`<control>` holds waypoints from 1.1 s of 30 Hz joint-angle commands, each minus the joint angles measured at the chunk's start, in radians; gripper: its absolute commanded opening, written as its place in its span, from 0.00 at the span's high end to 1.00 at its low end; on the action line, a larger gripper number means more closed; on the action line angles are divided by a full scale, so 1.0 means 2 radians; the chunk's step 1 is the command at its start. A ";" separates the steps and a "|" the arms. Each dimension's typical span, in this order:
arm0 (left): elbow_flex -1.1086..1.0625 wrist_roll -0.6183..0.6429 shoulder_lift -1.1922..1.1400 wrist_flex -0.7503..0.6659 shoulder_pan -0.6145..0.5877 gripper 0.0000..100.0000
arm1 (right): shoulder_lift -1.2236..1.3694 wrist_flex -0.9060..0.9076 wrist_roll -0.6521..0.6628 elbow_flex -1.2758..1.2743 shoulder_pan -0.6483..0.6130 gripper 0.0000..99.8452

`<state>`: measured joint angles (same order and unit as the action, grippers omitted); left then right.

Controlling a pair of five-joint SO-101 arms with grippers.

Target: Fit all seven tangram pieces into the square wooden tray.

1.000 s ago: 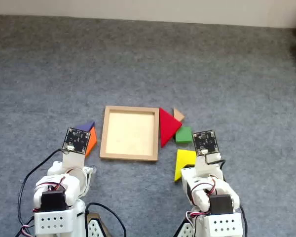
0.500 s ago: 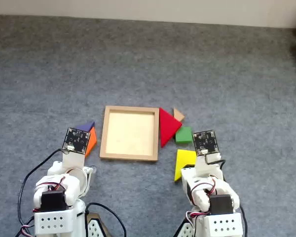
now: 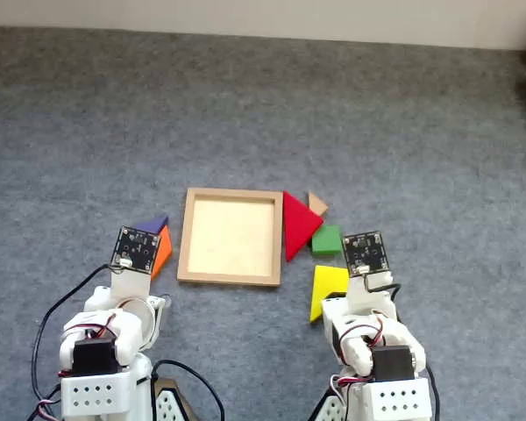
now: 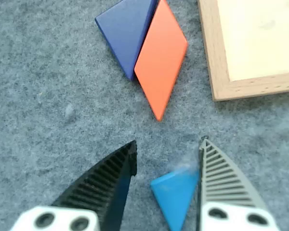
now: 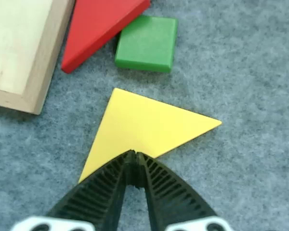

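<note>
The square wooden tray [image 3: 231, 237] lies on the grey carpet with nothing in it. To its right lie a red triangle [image 3: 298, 224], a small tan triangle [image 3: 317, 203], a green square [image 3: 326, 239] and a yellow triangle [image 3: 326, 288]. To its left lie an orange parallelogram [image 4: 160, 57] and a dark blue triangle [image 4: 125, 31], touching each other. My left gripper [image 4: 168, 144] is open above the carpet, and a small light blue triangle [image 4: 176, 190] lies between its fingers. My right gripper [image 5: 133, 155] is shut, its tips over the near edge of the yellow triangle [image 5: 144, 125].
Both arms' bases stand at the table's near edge, the left arm [image 3: 127, 263] beside the tray's near left corner, the right arm [image 3: 368, 263] just right of the yellow triangle. Bare carpet stretches beyond the tray and to both sides.
</note>
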<state>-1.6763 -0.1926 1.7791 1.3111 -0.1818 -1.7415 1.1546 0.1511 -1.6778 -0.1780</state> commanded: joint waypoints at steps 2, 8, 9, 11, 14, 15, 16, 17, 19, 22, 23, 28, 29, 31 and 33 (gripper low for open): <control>-0.010 0.003 0.021 0.003 -0.003 0.79 | 0.004 0.002 0.005 -0.073 0.003 0.99; -0.010 0.003 0.021 0.003 -0.003 0.79 | 0.005 0.003 -0.002 -0.025 0.017 1.00; -0.010 0.003 0.021 0.003 -0.003 0.79 | 0.005 0.007 -0.018 0.000 0.026 1.00; -0.010 0.003 0.021 0.003 -0.003 0.79 | 0.010 0.012 -0.059 0.056 0.042 1.00; -0.010 0.003 0.021 0.003 -0.003 0.79 | 0.011 0.032 -0.092 0.136 0.044 1.00; -0.010 0.003 0.021 0.003 -0.003 0.79 | 0.011 0.040 -0.105 0.161 0.044 1.00; -0.010 0.003 0.021 0.003 -0.003 0.79 | 0.012 0.045 -0.118 0.184 0.043 1.00; -0.010 0.003 0.021 0.003 -0.003 0.79 | 0.012 0.049 -0.127 0.203 0.043 1.00; -0.010 0.003 0.021 0.003 -0.003 0.79 | 0.020 0.057 -0.138 0.229 0.032 1.00; -0.010 0.003 0.021 0.003 -0.003 0.79 | 0.076 0.064 -0.175 0.253 0.010 0.99; -0.010 0.003 0.021 0.003 -0.003 0.79 | 0.102 0.064 -0.189 0.261 0.003 0.99; -0.010 0.003 0.021 0.003 -0.003 0.79 | 0.265 0.062 -0.266 0.337 -0.018 0.96; -0.010 0.003 0.021 0.003 -0.003 0.79 | 0.297 0.065 -0.284 0.352 -0.023 0.93; -0.010 0.003 0.021 0.003 -0.003 0.79 | 0.356 0.065 -0.318 0.372 -0.033 0.82; -0.010 0.003 0.021 0.003 -0.003 0.79 | 0.402 0.064 -0.346 0.384 -0.047 0.69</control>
<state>-1.6763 -0.1926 1.7791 1.3111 -0.1818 -1.1431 1.2789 -0.4289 -1.0150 -0.2194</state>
